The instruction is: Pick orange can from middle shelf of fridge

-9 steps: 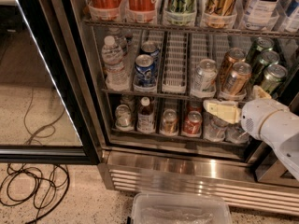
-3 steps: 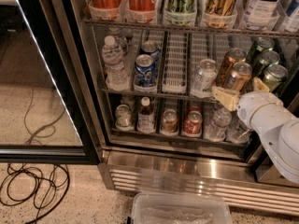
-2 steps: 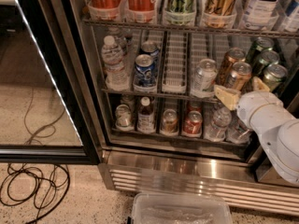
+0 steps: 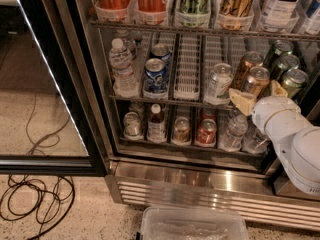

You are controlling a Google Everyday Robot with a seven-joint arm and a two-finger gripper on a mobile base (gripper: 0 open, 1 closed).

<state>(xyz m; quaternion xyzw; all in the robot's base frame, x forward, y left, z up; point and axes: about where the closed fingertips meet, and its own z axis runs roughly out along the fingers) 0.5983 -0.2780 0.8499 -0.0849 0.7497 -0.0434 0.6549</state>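
Note:
The fridge [image 4: 200, 189] stands open, its black-framed glass door [image 4: 50, 164] swung out to the left. On the middle shelf [image 4: 187, 101], two copper-orange cans stand one behind the other at the right: the front orange can [image 4: 256, 79] and the rear one [image 4: 247, 63]. My gripper [image 4: 260, 95], on a white arm coming in from the lower right, is at the shelf's front edge. Its cream fingers are open, one finger [image 4: 242, 101] to the left of the front orange can and the other to its right. The can's base is hidden behind the gripper.
Green cans [image 4: 286, 66] stand right of the orange cans and a silver can [image 4: 219, 83] to the left. Blue cans [image 4: 155, 76] and a water bottle [image 4: 122, 66] stand further left. Bottles and cans fill the lower shelf. A clear bin [image 4: 192, 226] and black cables [image 4: 35, 199] lie on the floor.
My gripper has moved level in towards the front orange can, so its fingers now sit on either side of it. The cans have not moved.

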